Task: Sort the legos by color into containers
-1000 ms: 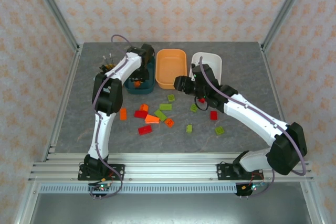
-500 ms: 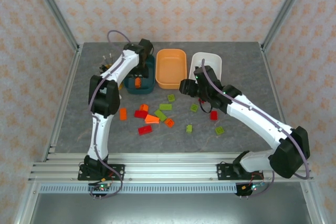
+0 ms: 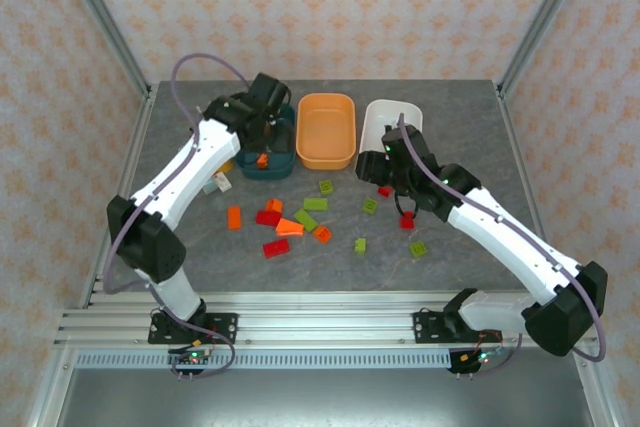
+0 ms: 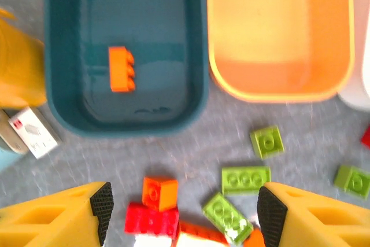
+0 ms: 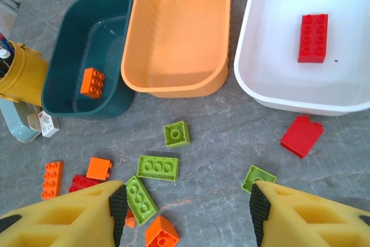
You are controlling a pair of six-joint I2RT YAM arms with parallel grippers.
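Observation:
My left gripper [image 3: 265, 137] [image 4: 182, 215] hangs open over the near rim of the dark teal bin [image 3: 283, 169] [image 4: 196, 56] [image 5: 63, 62], nothing between its fingers. One orange brick [image 4: 120, 69] [image 5: 92, 82] lies in that bin. The orange bin [image 3: 325, 132] [image 5: 173, 33] holds nothing. My right gripper [image 3: 387, 167] [image 5: 185, 212] is open above the table, just in front of the white bin [image 3: 375, 117] [image 5: 260, 56], which holds a red brick [image 5: 313, 37]. Loose legos lie on the table: green bricks [image 5: 158, 168] [image 5: 177, 133], a red brick [image 5: 301, 136] [image 3: 385, 190], and orange and red ones [image 3: 270, 217].
A yellow pen cup [image 5: 20, 76] [image 4: 17, 62] stands left of the teal bin, with a small white box [image 4: 34, 132] [image 3: 222, 182] beside it. Metal frame posts and patterned walls close in the table's sides and back.
The left arm's elbow swung far out to the left while its gripper stayed by the teal bin. My right gripper moved right, toward the white bin.

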